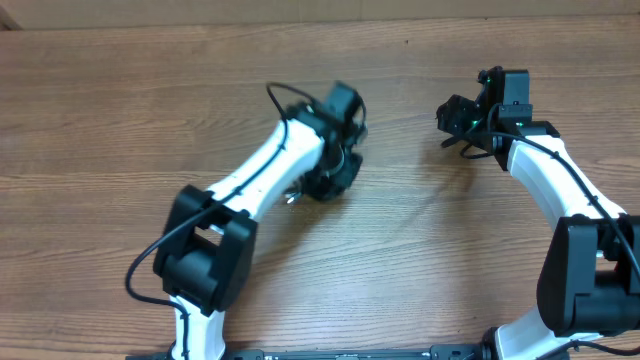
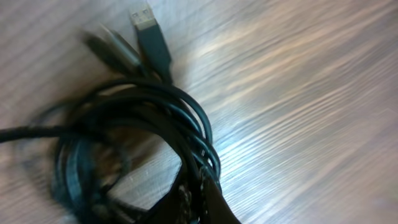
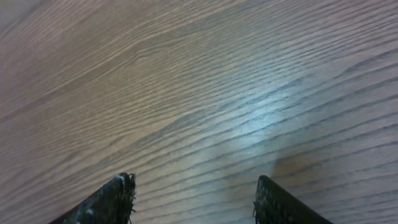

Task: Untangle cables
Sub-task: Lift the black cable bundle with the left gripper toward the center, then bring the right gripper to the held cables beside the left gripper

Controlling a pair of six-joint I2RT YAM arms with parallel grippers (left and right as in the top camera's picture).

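**Left pincer clamped on the coil, right one free to pull a strand**

The left pincer [image 1: 326,183] was closed tight on the cables [image 2: 202,124], which hung in a knotted coil above the worktop [image 3: 186,74] near its middle, directly under that arm. The right pincer [image 3: 194,190] hung well apart to the right. Its jaws stood partly open over bare wood with nothing in them.

To do this step well, the left grip would best act as an anchor while the right came across for one loose end, not for the bundle. A plug [image 2: 144,17] stuck out clear of the loops at the coil's far side and seemed the easiest thing to take. A slow pull along the worktop, away from the anchor, should open the loops. A sharp tug would probably tighten them.

The cords were thin, black, round and glossy, stacked in several overlapping loops. The plug had a flat silver metal tip on a moulded black body. A second connector beside it was too blurred to identify. The worktop was smooth wood-grain with a soft sheen.
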